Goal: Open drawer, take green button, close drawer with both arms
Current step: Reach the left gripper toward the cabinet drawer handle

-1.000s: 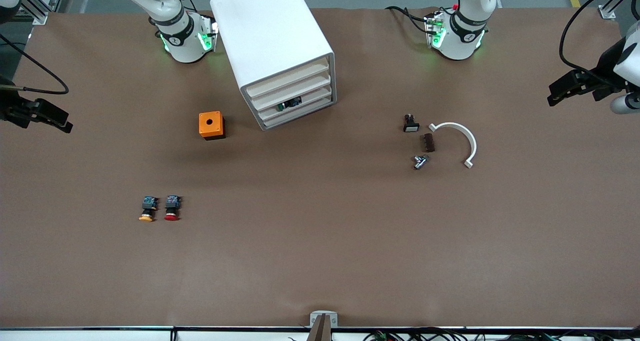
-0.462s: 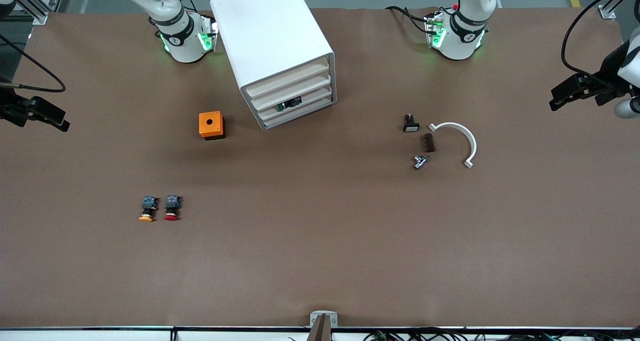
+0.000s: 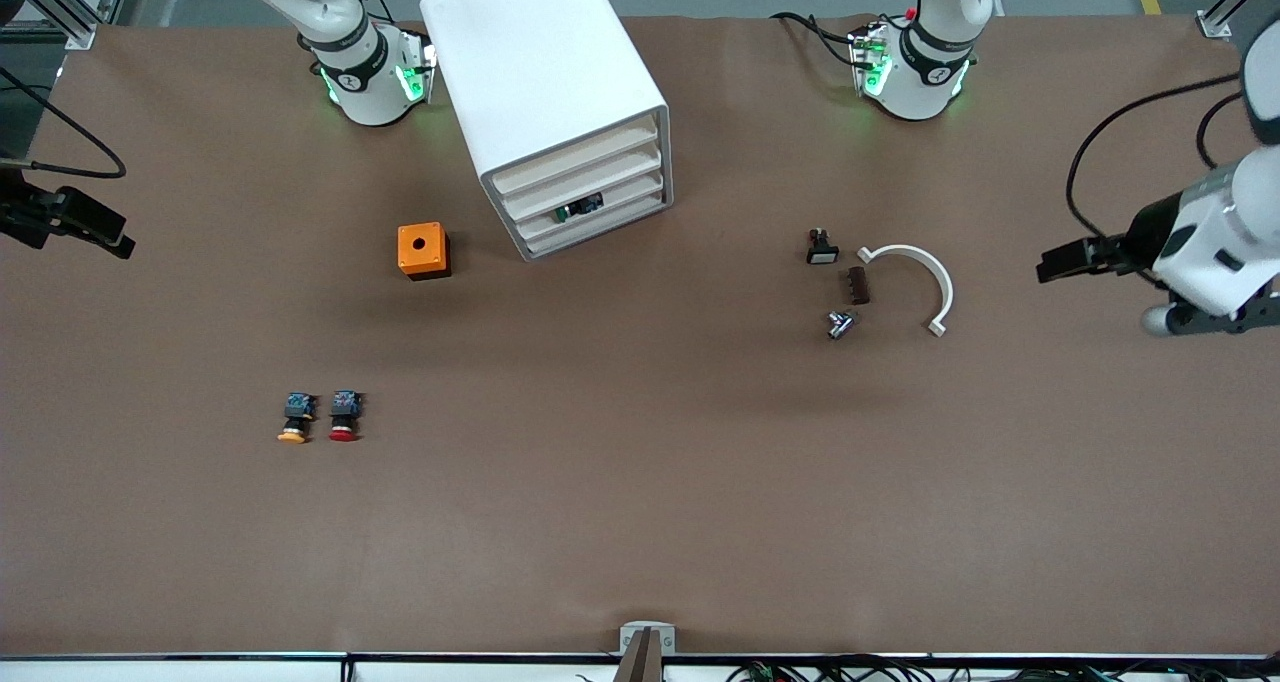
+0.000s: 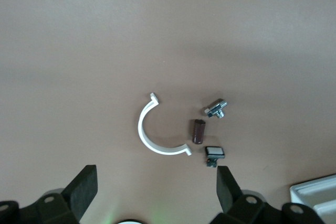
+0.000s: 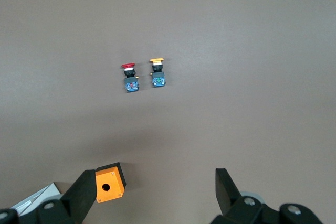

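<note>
The white cabinet (image 3: 545,82) stands between the two arm bases with all its drawers pushed in. The third drawer down (image 3: 610,202) is shut. Through the gap above its low front I see the button (image 3: 577,208), a bit of green and blue. My left gripper (image 3: 1047,265) hangs open over bare table at the left arm's end, and in its wrist view (image 4: 155,187) nothing is between the fingers. My right gripper (image 3: 115,240) hangs open and empty (image 5: 156,187) over the table's edge at the right arm's end.
An orange box with a hole (image 3: 423,250) sits beside the cabinet. A yellow-capped button (image 3: 293,418) and a red-capped one (image 3: 344,416) lie nearer the front camera. A white curved bracket (image 3: 925,277), a brown block (image 3: 858,285), a metal bolt (image 3: 840,323) and a small switch (image 3: 822,247) lie toward the left arm's end.
My left arm has swung in over the table toward the white bracket, its gripper still open. The right gripper has drifted slightly outward. Nothing on the table has moved.
</note>
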Robot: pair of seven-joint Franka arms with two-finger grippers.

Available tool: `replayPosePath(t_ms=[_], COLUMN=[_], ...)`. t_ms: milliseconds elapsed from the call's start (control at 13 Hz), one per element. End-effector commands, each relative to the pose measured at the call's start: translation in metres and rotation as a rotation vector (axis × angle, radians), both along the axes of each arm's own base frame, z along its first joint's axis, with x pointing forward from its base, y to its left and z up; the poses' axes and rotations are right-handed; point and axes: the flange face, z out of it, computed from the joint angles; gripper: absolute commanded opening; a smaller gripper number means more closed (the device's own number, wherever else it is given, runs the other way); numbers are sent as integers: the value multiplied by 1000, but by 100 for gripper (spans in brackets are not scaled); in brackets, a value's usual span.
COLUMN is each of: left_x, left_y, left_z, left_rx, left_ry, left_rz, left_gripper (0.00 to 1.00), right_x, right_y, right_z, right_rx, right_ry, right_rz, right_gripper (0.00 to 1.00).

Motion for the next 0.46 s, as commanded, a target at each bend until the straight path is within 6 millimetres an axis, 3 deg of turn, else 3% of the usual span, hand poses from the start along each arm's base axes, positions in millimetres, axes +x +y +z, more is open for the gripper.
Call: replayPosePath(t_ms=[0, 231, 385], left_x=[27, 37, 40], left_y=[-26, -64, -89], left_z=[-28, -87, -116], left_rx=[5, 71, 108], left_ry=[49, 151, 179], left_rz=[90, 267, 348], left_gripper=[100, 100, 100], right_x=[-7, -7, -7], right_y=[-4, -4, -4], right_z=[3, 2, 1], right_rx=[4, 5, 5], right_ry=[1, 4, 6], right_rz=[-6, -12, -14], right_gripper=[100, 100, 100])
